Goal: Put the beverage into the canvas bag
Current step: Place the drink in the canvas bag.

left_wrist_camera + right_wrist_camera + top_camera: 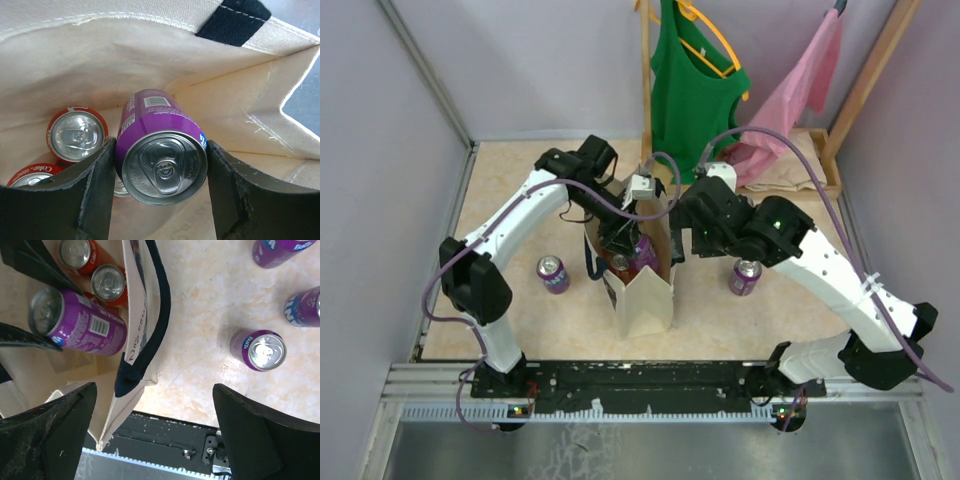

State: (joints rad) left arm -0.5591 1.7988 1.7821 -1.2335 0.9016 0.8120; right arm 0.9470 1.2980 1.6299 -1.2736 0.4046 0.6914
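Note:
The canvas bag (645, 295) stands upright mid-table, cream with navy handles (157, 315). My left gripper (160, 150) reaches down into it, shut on the beverage, a purple can (162, 155) hanging tilted above the bag's floor, with a pad against each side. Under it lie red cans (77, 134), also visible in the right wrist view (80, 255). From overhead the purple can (644, 252) shows in the bag's mouth. My right gripper (155, 390) hovers wide open at the bag's right rim (137, 325), gripping nothing; the rim's corner lies just inside its left finger.
Purple cans stand on the table either side of the bag (553, 273) (745, 277), with more seen from the right wrist (260, 349) (305, 307). A wooden rack holds a green top (695, 90) and a pink garment (800, 90) at the back.

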